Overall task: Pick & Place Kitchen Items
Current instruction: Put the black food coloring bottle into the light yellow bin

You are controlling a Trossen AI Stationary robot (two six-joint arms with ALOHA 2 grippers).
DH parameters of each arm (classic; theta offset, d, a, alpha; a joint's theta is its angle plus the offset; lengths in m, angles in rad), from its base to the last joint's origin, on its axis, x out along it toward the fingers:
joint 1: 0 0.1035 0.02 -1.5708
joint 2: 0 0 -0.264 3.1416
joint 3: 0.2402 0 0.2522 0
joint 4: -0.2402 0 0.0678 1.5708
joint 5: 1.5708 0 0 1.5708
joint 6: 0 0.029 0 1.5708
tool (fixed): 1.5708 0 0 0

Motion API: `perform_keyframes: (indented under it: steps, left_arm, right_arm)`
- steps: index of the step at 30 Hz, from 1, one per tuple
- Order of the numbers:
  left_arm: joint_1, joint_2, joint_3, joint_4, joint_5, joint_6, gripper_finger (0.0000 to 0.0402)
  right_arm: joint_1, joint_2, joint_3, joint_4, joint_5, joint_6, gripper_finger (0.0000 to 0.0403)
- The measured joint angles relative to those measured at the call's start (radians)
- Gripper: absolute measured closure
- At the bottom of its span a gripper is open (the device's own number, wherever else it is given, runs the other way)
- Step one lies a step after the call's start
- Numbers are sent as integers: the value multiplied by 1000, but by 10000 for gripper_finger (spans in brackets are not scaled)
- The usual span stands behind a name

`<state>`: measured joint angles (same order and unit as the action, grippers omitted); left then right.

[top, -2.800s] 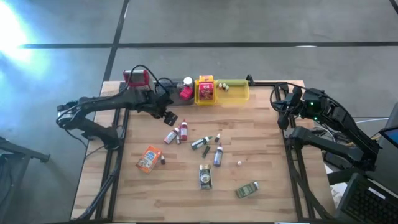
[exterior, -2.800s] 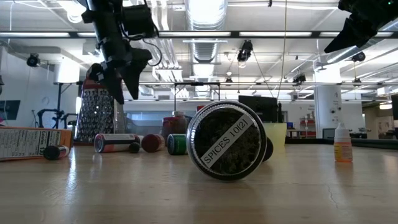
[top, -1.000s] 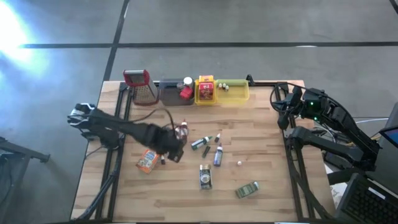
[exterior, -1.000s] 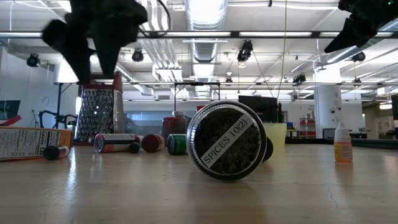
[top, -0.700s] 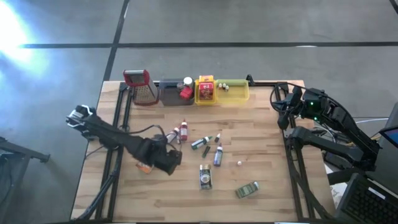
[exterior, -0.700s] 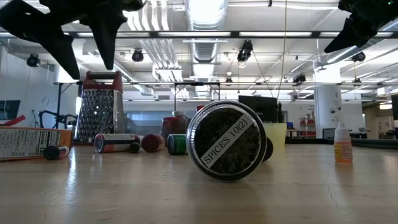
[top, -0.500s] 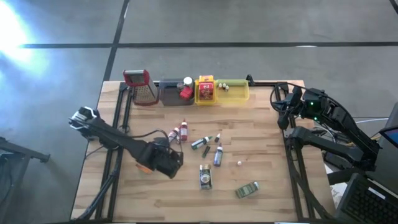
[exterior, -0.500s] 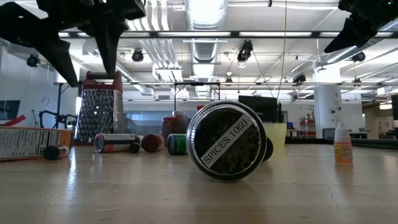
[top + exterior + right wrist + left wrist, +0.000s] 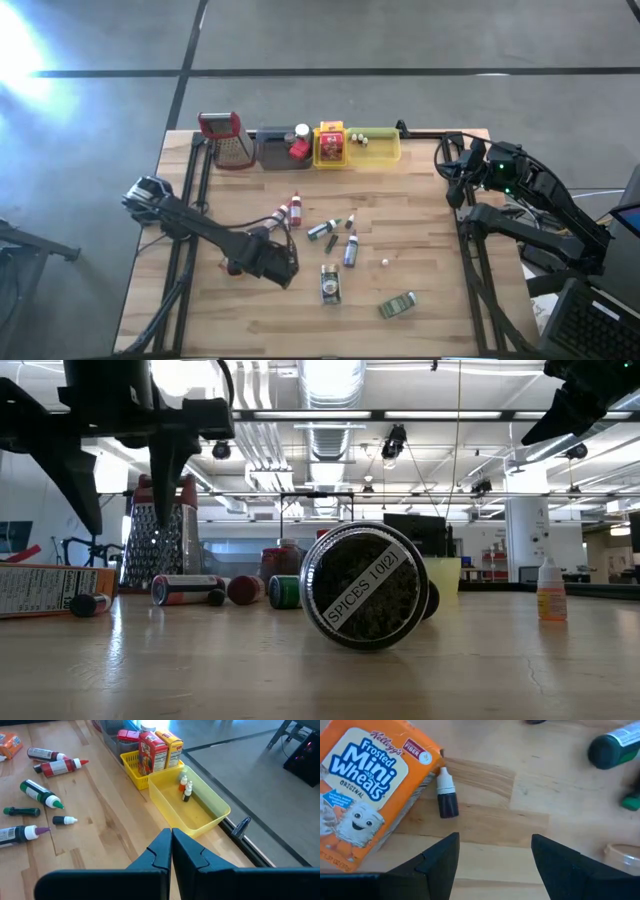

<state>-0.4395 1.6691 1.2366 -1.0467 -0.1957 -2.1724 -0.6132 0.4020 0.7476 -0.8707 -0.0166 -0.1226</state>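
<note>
My left gripper [image 9: 270, 262] hangs open above the near-left part of the table; its two fingers show wide apart in the low view [image 9: 120, 490]. In the left wrist view [image 9: 492, 865] they stand over bare wood, beside an orange Mini Wheats box [image 9: 365, 785] lying flat and a tiny dark bottle with a white cap [image 9: 446, 796] on its side. In the high view the arm hides most of the box. Red bottles [image 9: 285, 212], a green bottle [image 9: 322, 230], a purple-tipped bottle [image 9: 350, 250] and two tins [image 9: 330, 283] [image 9: 398, 305] lie loose. My right gripper [image 9: 171, 855] waits shut at the table's right far corner.
Along the far edge stand a red-topped grater [image 9: 228, 140], a grey tray [image 9: 278, 150], a yellow basket holding boxes [image 9: 332, 145] and a yellow-green tray [image 9: 192, 810] with small bottles. A spice jar [image 9: 365, 585] lies on its side close to the low camera.
My left gripper has moved toward the table's near edge and come down, from beside the red bottles to beside the orange box. Its fingertips hang further left in the low view now. Nothing on the table has moved.
</note>
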Motion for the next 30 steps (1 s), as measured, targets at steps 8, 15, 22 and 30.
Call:
perform_keyframes:
  steps: [8,15,22,30]
  left_arm:
    - [10,23,-3,-4,81,-43,169]
    - [38,13,-67,5,164,-52,172]
    - [94,11,-124,78,207,44,172]
    - [162,11,-196,132,290,134,172]
  right_arm:
    - [0,0,0,0,0,0,394]
    - [0,0,0,0,0,0,394]
    - [0,0,0,0,0,0,394]
    - [0,0,0,0,0,0,394]
